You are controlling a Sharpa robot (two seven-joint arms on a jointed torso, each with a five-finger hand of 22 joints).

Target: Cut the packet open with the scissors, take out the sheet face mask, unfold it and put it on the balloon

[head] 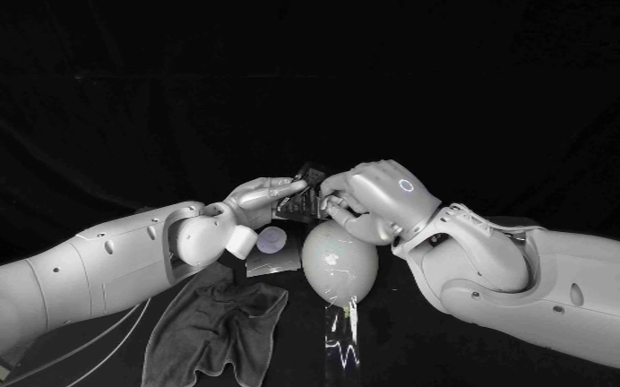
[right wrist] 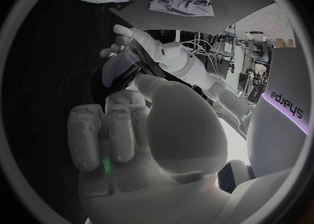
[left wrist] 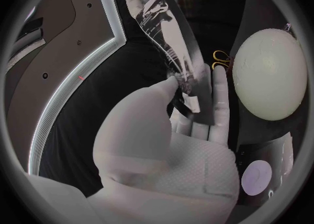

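**Robot body: appearance notes**

Left arm (head: 90, 270) and right arm (head: 543, 284): smooth white rounded shells, with small dark round screw recesses dotted along each. Thin pale cables (head: 97, 338) run under the left arm, near left. Pale struts (head: 468, 224) at the right arm's wrist. Left hand (head: 265, 197) and right hand (head: 374, 197): silver, rounded casings. Lit ring mark (head: 406, 184) on the right hand's back; small green light (right wrist: 106, 165) among its fingers. Finely textured patch (left wrist: 196, 153) on the left palm.

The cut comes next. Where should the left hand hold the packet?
At the end nearest its palm: the left hand pinches the packet there, thumb on one face, fingers on the other. It's a thin flat sheet, so grip across its faces; the right hand holds the far end.
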